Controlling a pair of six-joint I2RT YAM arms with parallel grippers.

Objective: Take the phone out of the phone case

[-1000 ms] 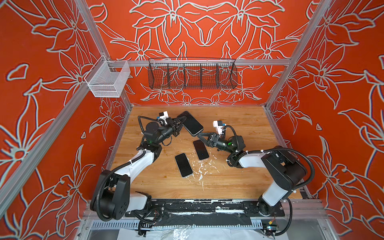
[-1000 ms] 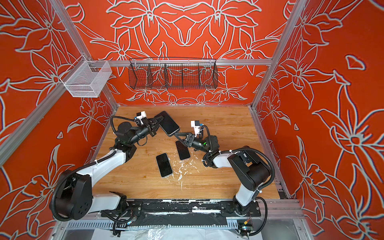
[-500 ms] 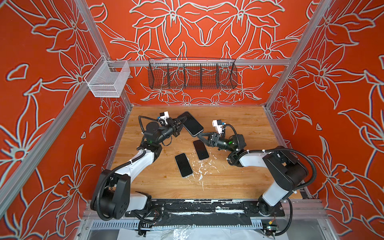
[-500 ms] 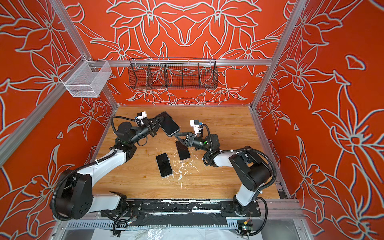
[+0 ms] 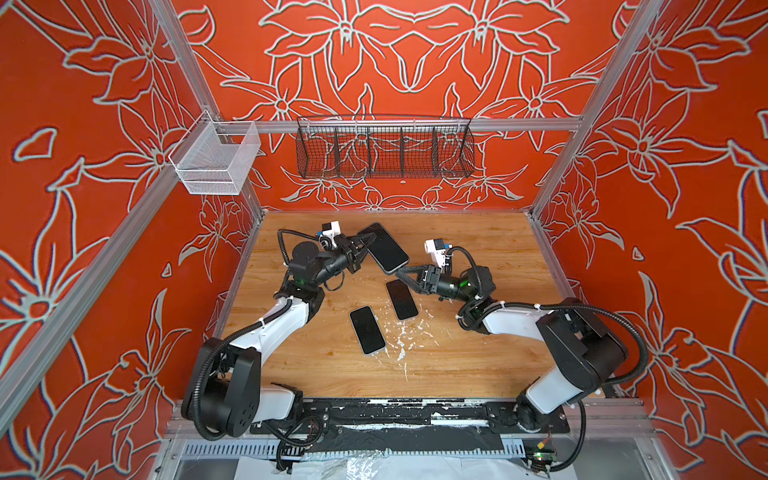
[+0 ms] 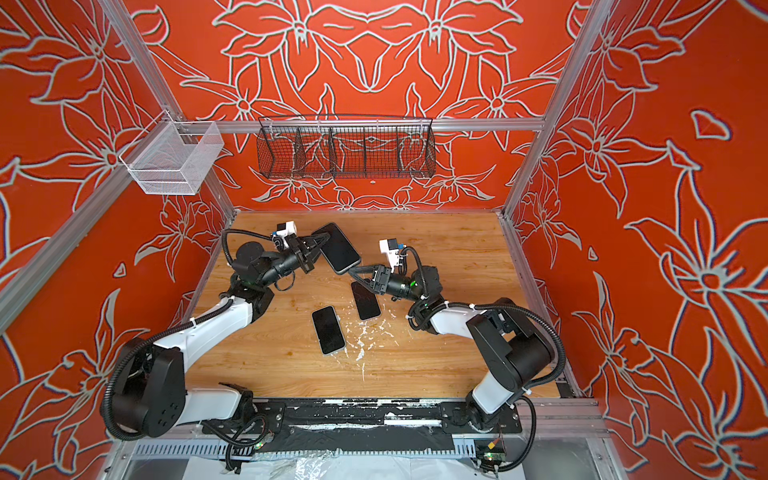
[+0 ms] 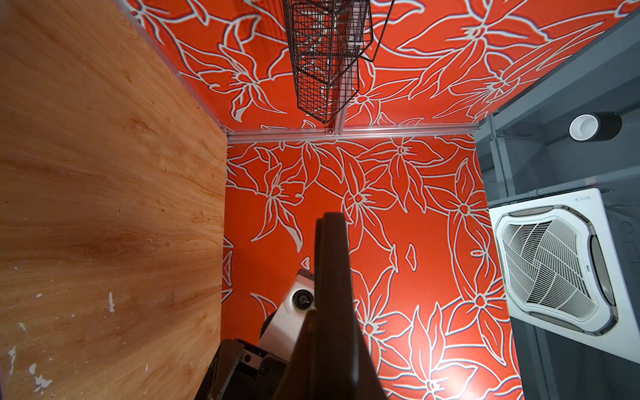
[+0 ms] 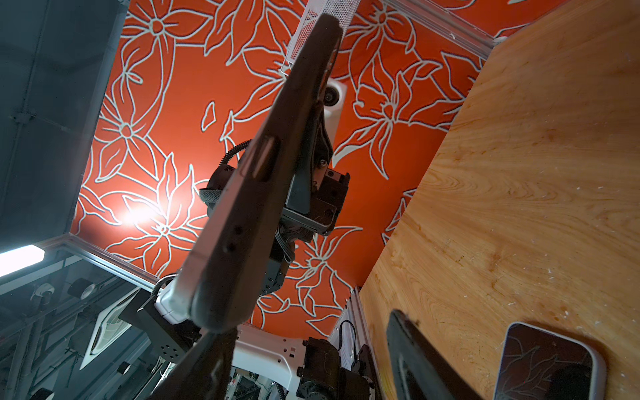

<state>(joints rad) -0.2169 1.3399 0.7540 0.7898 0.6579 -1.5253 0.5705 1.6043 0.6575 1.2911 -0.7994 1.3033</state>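
Observation:
The phone in its dark phone case (image 5: 386, 249) (image 6: 338, 249) hangs tilted above the back of the wooden table, screen up. My left gripper (image 5: 368, 241) (image 6: 321, 242) is shut on its upper left edge. In the left wrist view the case (image 7: 332, 277) shows edge-on between the jaws. My right gripper (image 5: 401, 275) (image 6: 355, 274) stands open just under the case's lower right corner. In the right wrist view that corner (image 8: 214, 308) sits right above one finger (image 8: 201, 363), while the other finger (image 8: 412, 360) stands well apart.
Two more phones (image 5: 402, 299) (image 5: 367, 330) lie flat mid-table, beside white flecks (image 5: 401, 338). A black wire basket (image 5: 384, 147) hangs on the back wall. A white mesh basket (image 5: 216, 160) hangs at the left corner. Red walls close three sides.

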